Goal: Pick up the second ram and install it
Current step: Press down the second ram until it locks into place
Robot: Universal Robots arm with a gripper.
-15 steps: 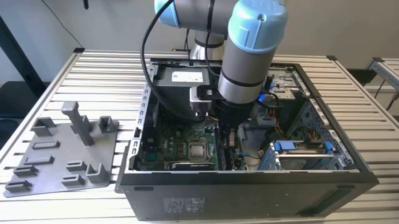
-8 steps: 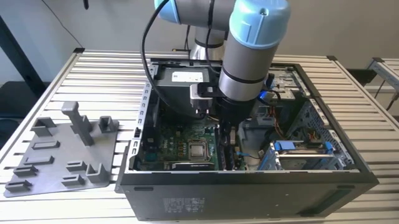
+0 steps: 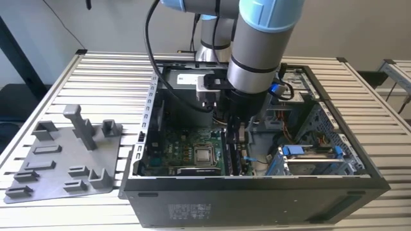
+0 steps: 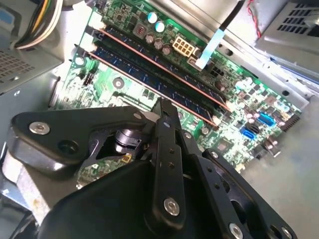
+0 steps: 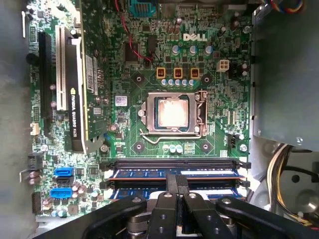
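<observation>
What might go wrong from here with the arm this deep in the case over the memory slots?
1. The gripper sits at the second ram, right beside the other stick; a sideways drift may knock that one.
2. I cannot tell whether the second ram is fully seated, so it may sit tilted.
3. Loose cables hang close to the arm and might snag.

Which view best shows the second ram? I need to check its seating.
Second wrist view: the ram runs nearly full-length in its slot. In the first wrist view the hand covers its middle; the exterior view shows it edge-on.
</observation>
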